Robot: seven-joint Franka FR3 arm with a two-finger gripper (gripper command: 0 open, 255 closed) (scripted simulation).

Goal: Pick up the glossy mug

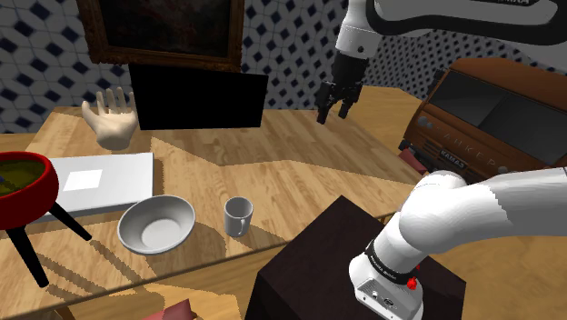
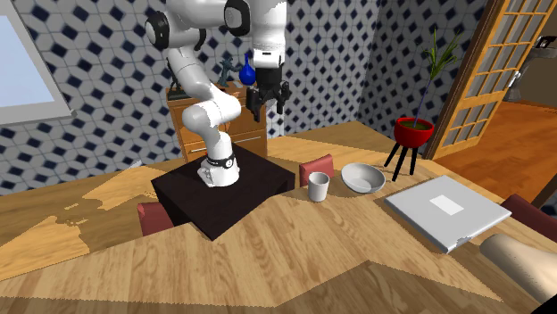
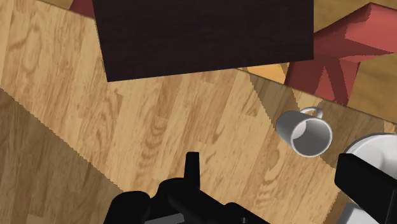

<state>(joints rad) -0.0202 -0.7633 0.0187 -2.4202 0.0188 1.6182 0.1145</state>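
The glossy light-grey mug (image 1: 238,216) stands upright on the wooden table (image 1: 300,173), close to its front edge and just beside a white bowl (image 1: 156,224). My black gripper (image 1: 334,111) hangs open and empty well above the table, farther back than the mug and toward the shoulder view's right. In the second exterior view the mug (image 2: 319,185) sits just to the right of the dark stand, with the gripper (image 2: 268,100) high above, to its left. The wrist view looks down on the mug (image 3: 305,132), its mouth showing, beyond the spread fingers (image 3: 192,167) of the gripper (image 3: 277,175).
The dark box stand (image 1: 354,264) is near the mug. A closed laptop (image 1: 100,180), a red pot on black legs (image 1: 23,186), a hand sculpture (image 1: 111,118) and a black screen (image 1: 198,100) stand on the table. Red chairs (image 2: 317,168) are tucked at the edge.
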